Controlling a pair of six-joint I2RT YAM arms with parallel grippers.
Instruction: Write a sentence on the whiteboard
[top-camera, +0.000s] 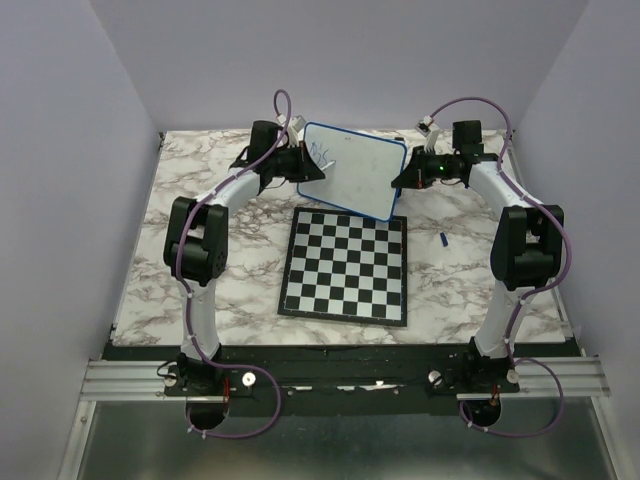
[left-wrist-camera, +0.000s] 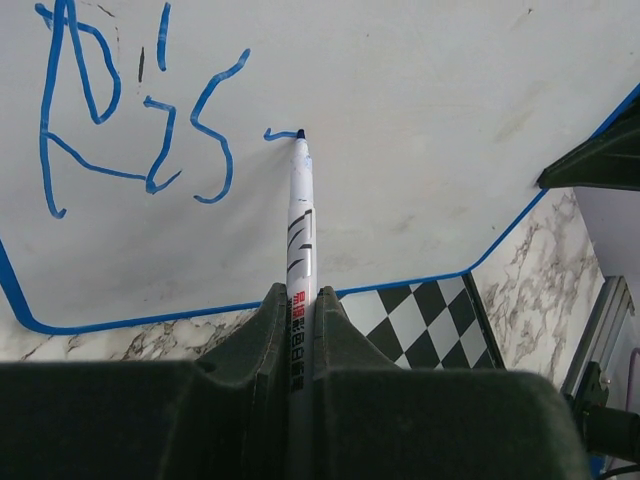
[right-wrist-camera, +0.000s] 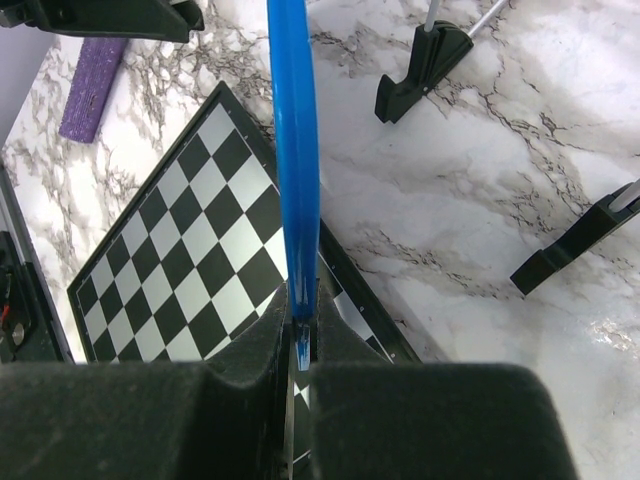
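Whiteboard (top-camera: 360, 175) is raised off the tabletop (top-camera: 450, 290), tilted, at the far side behind the chessboard (top-camera: 347, 265), between the two claws. Blue writing (left-wrist-camera: 160, 130), a few letters only, sits near its left end in the top view. Right claw (right-wrist-camera: 300, 325) is clamped tight on the board's blue rim. Left claw (left-wrist-camera: 300, 295) is clamped tight on a marker (left-wrist-camera: 301, 220), its tip touching the board just right of the letters.
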